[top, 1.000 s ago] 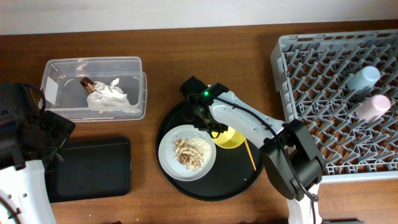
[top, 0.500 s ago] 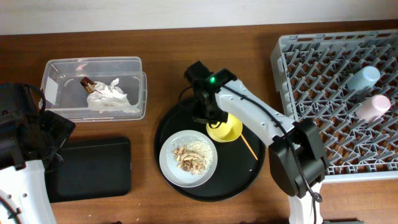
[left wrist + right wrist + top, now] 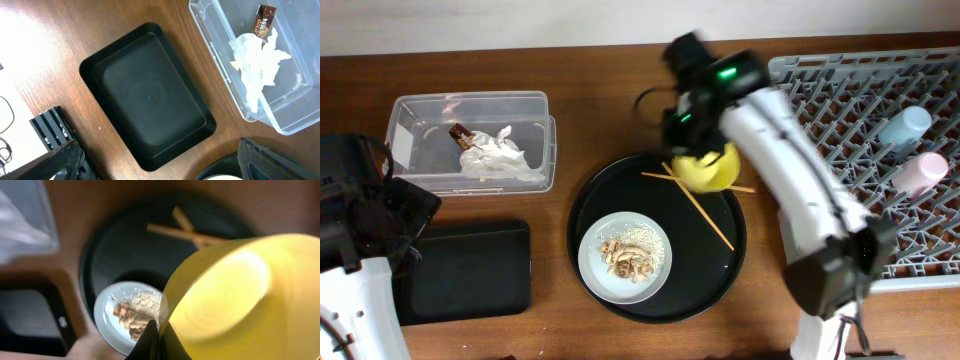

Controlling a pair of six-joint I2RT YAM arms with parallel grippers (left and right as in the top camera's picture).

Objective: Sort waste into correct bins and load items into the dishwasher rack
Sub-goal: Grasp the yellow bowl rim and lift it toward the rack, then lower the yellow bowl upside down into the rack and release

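The right gripper [image 3: 156,339], clamped on the rim of the yellow bowl [image 3: 708,170], has lifted it off the round black tray [image 3: 705,275] and holds it tilted above that tray's far right edge, baring crossed chopsticks [image 3: 705,215]. The dishwasher rack [image 3: 840,110], right of the tray, is likely next. The left gripper [image 3: 160,162] hangs wide open and empty, left of the tray. The gold lettering on the brown wrapper [image 3: 263,22] is partly legible in the left wrist view.

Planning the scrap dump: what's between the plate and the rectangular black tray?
Overhead: the rim of the round black tray, then bare table.
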